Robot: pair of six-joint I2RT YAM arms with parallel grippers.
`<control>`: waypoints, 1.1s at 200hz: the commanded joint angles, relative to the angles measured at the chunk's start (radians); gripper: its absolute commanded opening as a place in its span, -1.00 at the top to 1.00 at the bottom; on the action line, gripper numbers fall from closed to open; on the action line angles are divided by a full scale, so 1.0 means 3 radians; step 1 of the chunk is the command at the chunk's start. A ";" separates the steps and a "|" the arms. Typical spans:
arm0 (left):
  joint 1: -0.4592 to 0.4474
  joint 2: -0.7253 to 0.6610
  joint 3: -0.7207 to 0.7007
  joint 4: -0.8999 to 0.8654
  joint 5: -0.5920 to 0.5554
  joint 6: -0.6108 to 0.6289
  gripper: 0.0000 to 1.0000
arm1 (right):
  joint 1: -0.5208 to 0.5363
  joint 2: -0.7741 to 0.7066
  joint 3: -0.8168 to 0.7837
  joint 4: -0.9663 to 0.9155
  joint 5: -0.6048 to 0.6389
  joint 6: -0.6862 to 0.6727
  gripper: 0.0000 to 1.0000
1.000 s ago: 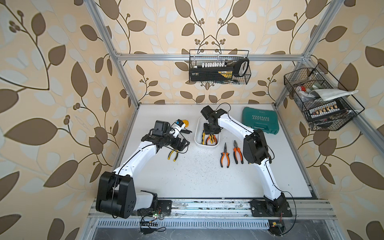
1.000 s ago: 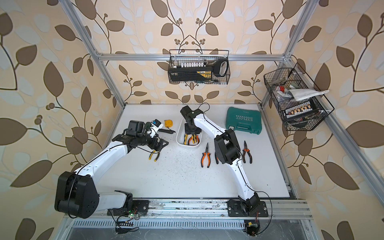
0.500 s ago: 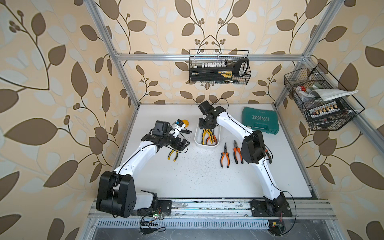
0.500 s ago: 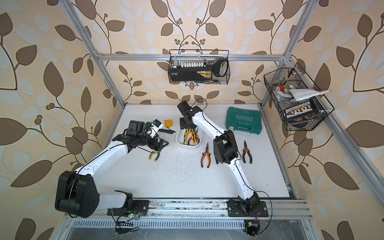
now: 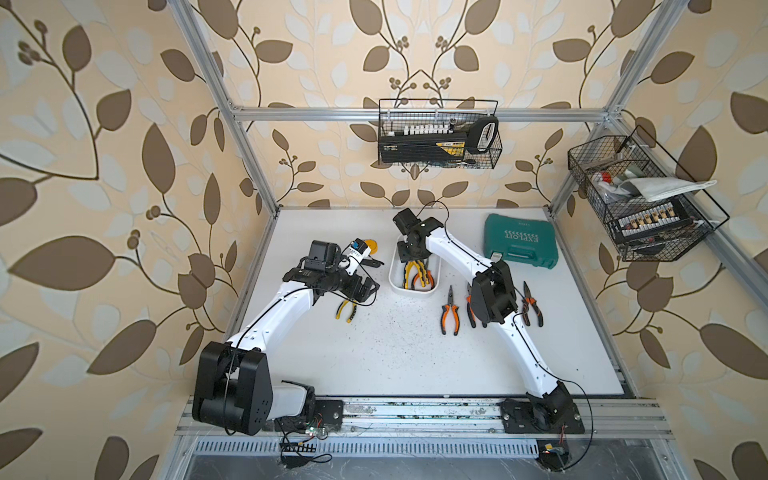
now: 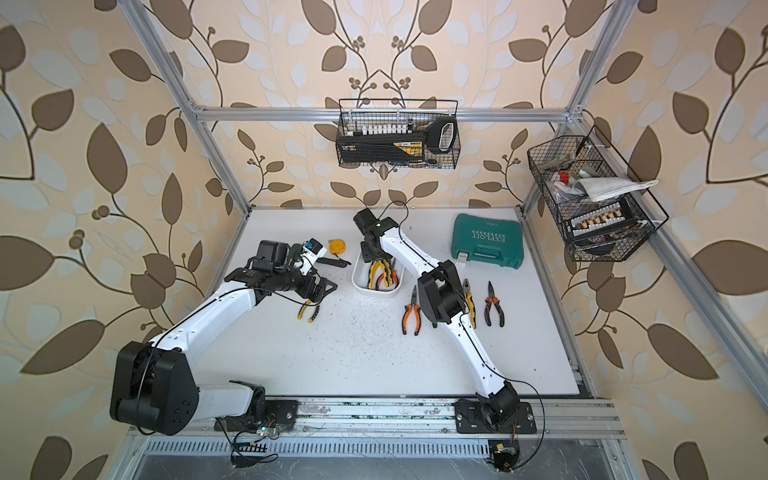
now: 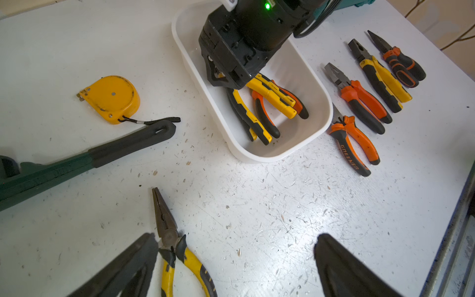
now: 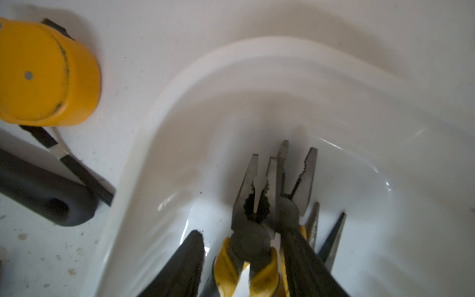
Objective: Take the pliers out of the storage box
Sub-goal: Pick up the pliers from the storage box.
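- The right gripper [image 5: 410,259] is reaching down into the far end of the storage box [image 5: 413,292]. Its jaws are standing partly apart on either side of a yellow-handled pair [image 8: 253,241] in the heap of pliers [image 7: 259,113] (whether they are pinching it I cannot tell).
- The box walls are crowding the fingers at the far end, while the near end, where the handles are pointing, is lying open.
- The left gripper [image 7: 236,237] is hovering spread wide and holding nothing, beside a yellow needle-nose pair [image 7: 174,246] on the table [image 5: 395,357].
- Four more pairs [image 7: 359,102] are lying in a row just right of the box, partly under the right forearm.
- A tape measure [image 7: 110,99] and a pipe wrench [image 7: 77,162] are lying to the box's left.
- Open room is lying between the arms, toward the table's front edge.
- Since a second ago the right gripper has slid from the box's middle toward its far end, uncovering the handles. The left arm and the outside pliers are sitting as before.
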 commanded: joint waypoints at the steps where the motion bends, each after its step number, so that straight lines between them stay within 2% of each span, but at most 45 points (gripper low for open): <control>1: 0.0042 -0.0032 0.0097 -0.0014 0.0015 0.0036 -0.98 | 0.0072 0.0164 0.0118 -0.0216 0.0193 -0.0198 -0.08; 44: 0.0042 -0.0025 0.0097 -0.0006 0.0030 0.0025 -0.98 | 0.0171 0.0334 0.0185 -0.0392 0.0480 -0.0458 -0.13; 59: 0.0042 -0.0021 0.0102 -0.0008 0.0027 0.0028 -0.98 | 0.0174 0.0353 0.0217 -0.0430 0.0495 -0.0445 0.04; 88: 0.0042 -0.0025 0.0097 -0.0007 0.0030 0.0024 -0.98 | 0.0170 0.0289 0.0216 -0.0386 0.0438 -0.0411 0.18; 103: 0.0042 -0.0020 0.0102 -0.0007 0.0027 0.0022 -0.98 | 0.0173 0.0241 0.0212 -0.0361 0.0444 -0.0405 0.32; 137: 0.0042 -0.0014 0.0117 -0.0012 0.0020 0.0030 -0.98 | 0.0170 -0.0008 0.0150 -0.0178 0.0362 -0.0364 0.42; 186: 0.0042 -0.0007 0.0163 0.0010 0.0022 0.0000 -0.98 | 0.0155 -0.0548 -0.0252 0.0299 0.0226 -0.0180 0.53; 220: 0.0042 -0.0022 0.0163 0.0046 0.0130 0.0134 -0.98 | 0.0134 -0.0758 -0.0430 0.0396 0.0209 -0.0101 0.55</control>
